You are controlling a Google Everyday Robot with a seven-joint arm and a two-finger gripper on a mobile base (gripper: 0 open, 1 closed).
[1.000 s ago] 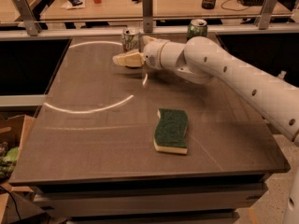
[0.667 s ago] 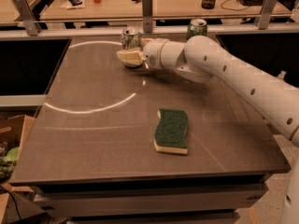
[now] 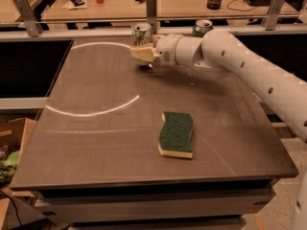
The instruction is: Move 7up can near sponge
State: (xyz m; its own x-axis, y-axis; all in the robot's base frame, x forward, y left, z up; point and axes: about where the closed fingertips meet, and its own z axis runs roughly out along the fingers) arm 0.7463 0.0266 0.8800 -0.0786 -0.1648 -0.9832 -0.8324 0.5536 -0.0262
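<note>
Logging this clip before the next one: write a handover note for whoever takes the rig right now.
Gripper: at the far edge of the table, right up against the 7up can; the can is gripped.
7up can: upright, left of a green can.
Sponge: flat near the front edge, well apart from the 7up can.
Done: gripper is at the can.
Left: carry the can over, set it beside the sponge.

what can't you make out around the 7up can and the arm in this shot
The 7up can: camera view, lower part hidden behind the gripper, which is at the far side of the table.
The green can: camera view, only the top shows; the arm covers the rest.
The arm: cut off by the picture's right edge.
</note>
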